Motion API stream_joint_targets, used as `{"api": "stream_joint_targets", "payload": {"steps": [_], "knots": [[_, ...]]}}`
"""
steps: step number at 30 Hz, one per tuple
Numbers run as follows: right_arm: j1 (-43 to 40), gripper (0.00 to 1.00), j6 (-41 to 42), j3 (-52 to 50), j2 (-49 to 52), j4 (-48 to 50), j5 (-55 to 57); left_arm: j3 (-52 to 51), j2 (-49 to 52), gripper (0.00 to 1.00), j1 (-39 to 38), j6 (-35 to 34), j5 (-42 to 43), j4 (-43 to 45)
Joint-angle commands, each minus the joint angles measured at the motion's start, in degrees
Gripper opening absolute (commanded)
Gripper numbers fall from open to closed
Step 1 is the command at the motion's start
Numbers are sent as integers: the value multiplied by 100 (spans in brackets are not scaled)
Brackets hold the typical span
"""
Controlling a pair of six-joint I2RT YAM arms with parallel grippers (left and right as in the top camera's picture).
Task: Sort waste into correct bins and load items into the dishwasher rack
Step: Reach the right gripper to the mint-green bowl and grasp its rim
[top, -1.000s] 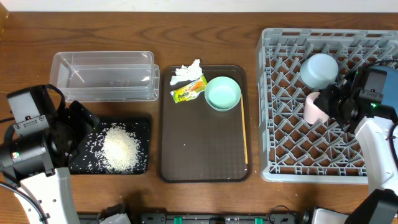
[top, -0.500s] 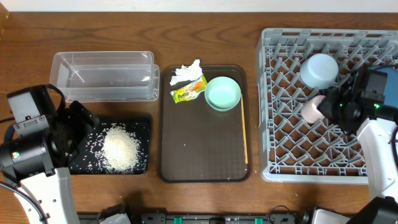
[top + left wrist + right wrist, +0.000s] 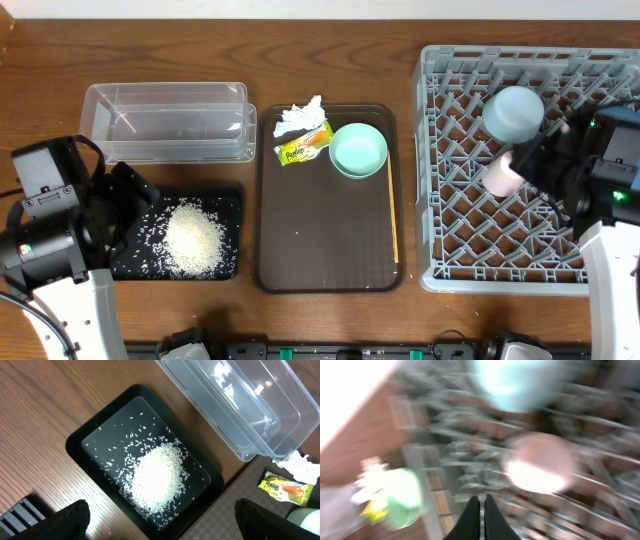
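Note:
The grey dishwasher rack (image 3: 470, 250) fills the right side. In it a light-blue bowl (image 3: 513, 112) lies upside down, with a pink cup (image 3: 499, 176) just below it. My right gripper (image 3: 537, 160) hovers beside the cup. In the blurred right wrist view, the right gripper (image 3: 481, 499) is shut to a thin slit with nothing in it, and the pink cup (image 3: 540, 462) lies ahead, apart from it. My left gripper (image 3: 165, 530) stands wide open above the black tray (image 3: 80, 442) that holds the rice (image 3: 155, 475). The clear tub (image 3: 170, 120) is behind that tray.
A brown serving tray (image 3: 325, 260) in the middle carries a crumpled tissue (image 3: 298, 118), a yellow-green wrapper (image 3: 303, 147), a pale-green bowl (image 3: 358, 150) and a thin wooden stick (image 3: 392, 215) along its right rim. Loose grains (image 3: 150, 240) are scattered around the heap.
My right gripper has risen beside the pink cup, which still rests in the rack. The left arm has not moved.

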Motion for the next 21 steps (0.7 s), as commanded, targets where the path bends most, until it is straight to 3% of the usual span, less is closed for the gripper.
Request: {"api": "stream_joint_targets", "payload": {"steps": [1, 3, 5, 8, 13, 17, 21], "knots": [[442, 29, -184, 125, -160, 509, -1558, 57, 0, 95, 31, -7, -31, -22], [881, 56, -101, 149, -136, 841, -1320, 57, 0, 95, 31, -7, -31, -20], [1447, 65, -157, 271, -35, 857, -763, 57, 0, 95, 31, -4, -31, -20], [2446, 69, -579, 791, 345, 387, 249, 57, 0, 95, 31, -4, -31, -20], [3814, 73, -1117, 2627, 1744, -1152, 1674, 57, 0, 95, 31, -7, -31, -20], [4409, 74, -1226, 4249, 3126, -2280, 2369, 57, 0, 95, 31, -7, -31, -20], [4800, 77, -1416, 5217, 4334, -2669, 2555, 57, 0, 95, 31, -7, -31, -20]]}}
